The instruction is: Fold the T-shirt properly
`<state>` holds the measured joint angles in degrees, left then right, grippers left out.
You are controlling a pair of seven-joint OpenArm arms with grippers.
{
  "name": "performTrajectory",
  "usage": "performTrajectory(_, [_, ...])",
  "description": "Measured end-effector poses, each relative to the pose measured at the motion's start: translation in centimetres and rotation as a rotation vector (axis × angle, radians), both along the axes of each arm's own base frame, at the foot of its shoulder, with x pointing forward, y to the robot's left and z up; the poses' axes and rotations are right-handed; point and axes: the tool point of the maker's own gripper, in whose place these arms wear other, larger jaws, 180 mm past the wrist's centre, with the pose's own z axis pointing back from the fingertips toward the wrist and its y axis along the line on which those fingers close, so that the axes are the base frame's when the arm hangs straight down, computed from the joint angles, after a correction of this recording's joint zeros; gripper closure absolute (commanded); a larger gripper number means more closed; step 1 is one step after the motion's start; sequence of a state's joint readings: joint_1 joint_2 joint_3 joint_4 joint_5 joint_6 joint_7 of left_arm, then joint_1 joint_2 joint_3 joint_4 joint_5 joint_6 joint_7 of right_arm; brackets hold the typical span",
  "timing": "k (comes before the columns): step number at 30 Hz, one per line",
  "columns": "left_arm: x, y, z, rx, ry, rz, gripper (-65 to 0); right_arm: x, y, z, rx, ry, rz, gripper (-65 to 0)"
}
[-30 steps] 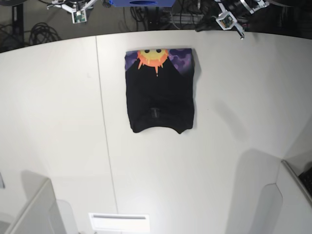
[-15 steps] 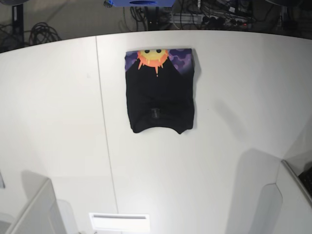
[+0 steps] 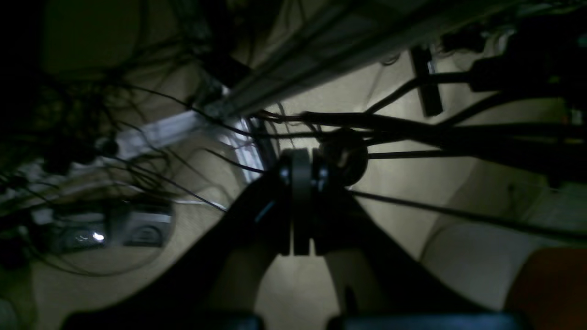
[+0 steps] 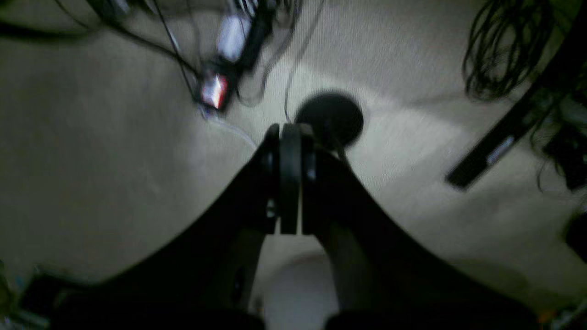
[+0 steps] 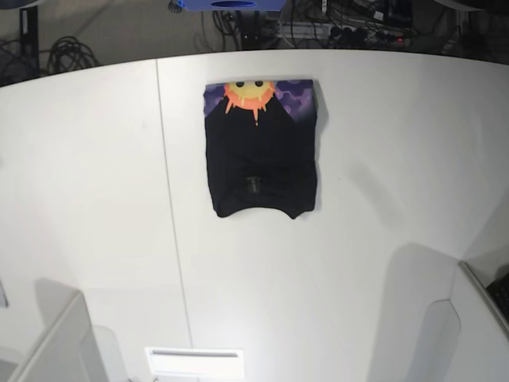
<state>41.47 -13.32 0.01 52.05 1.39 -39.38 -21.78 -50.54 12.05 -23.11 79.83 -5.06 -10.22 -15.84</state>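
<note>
Count, per view:
- 1 T-shirt (image 5: 262,151), folded, on 1 white table (image 5: 382,159). 1 sun-face print (image 5: 249,94) showing on it.
- 1 seam line (image 5: 169,207) across the tabletop.
- 2 grippers total: left gripper (image 3: 300,201) and right gripper (image 4: 290,183), one per wrist view, each with 2 jaws pressed together, nothing between them.
- 1 round dark disc (image 4: 330,117) on the floor just beyond the right gripper's tip.
- Cables beyond both grippers: tangled, too blurred to count.

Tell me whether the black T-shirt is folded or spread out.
Folded: the black cloth T-shirt lies as a compact rectangle, no sleeves out, orange sun print showing at its far edge.
</note>
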Motion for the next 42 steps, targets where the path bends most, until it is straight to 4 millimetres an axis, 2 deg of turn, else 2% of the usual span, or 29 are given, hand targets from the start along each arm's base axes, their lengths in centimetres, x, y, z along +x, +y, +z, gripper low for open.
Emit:
performTrajectory(4, [0.0,-0.2,-1.7,0.008,0.047,0.030,0.0,-1.2,-2.3,-2.9,-0.043,0.086,-0.054,0.0])
performTrajectory(9, [-0.1,-1.0,-4.3,0.004,0.128,0.087,0.0,-0.3,-5.1,-6.4,-0.096,0.145,-0.142,0.0])
performTrajectory(12, [0.6,-1.3,-5.9,0.035,0.156,0.119,0.0,0.2,-6.5,-7.8,-0.108,0.133,-0.142,0.0])
performTrajectory(17, [1.7,-1.8,-7.1,0.060,0.161,0.070,0.0,-1.9,-4.4,-9.3,-0.017,0.224,-0.136,0.0])
performTrajectory(21, [1.5,-2.1,-8.2,0.064,0.221,-0.002,0.0,-1.7,-2.9,-10.5,0.003,0.210,-0.156,0.0])
performTrajectory(26, [3.4,-0.7,-9.2,0.104,0.245,-0.014,0.0,-0.1,-2.7,-11.8,0.002,0.164,-0.168,0.0])
performTrajectory(30, [4.4,-1.2,-9.3,0.100,0.228,-0.072,0.0,1.2,-3.2,-12.2,0.005,0.090,-0.218,0.0])
performTrajectory(35, [4.3,-1.3,-9.3,0.100,0.228,-0.075,0.0,0.2,-4.1,-12.0,-0.015,0.097,-0.286,0.0])
performTrajectory(42, [4.3,-1.2,-9.3,0.101,0.229,-0.075,0.0,0.6,-4.1,-12.0,-0.012,0.085,-0.286,0.0])
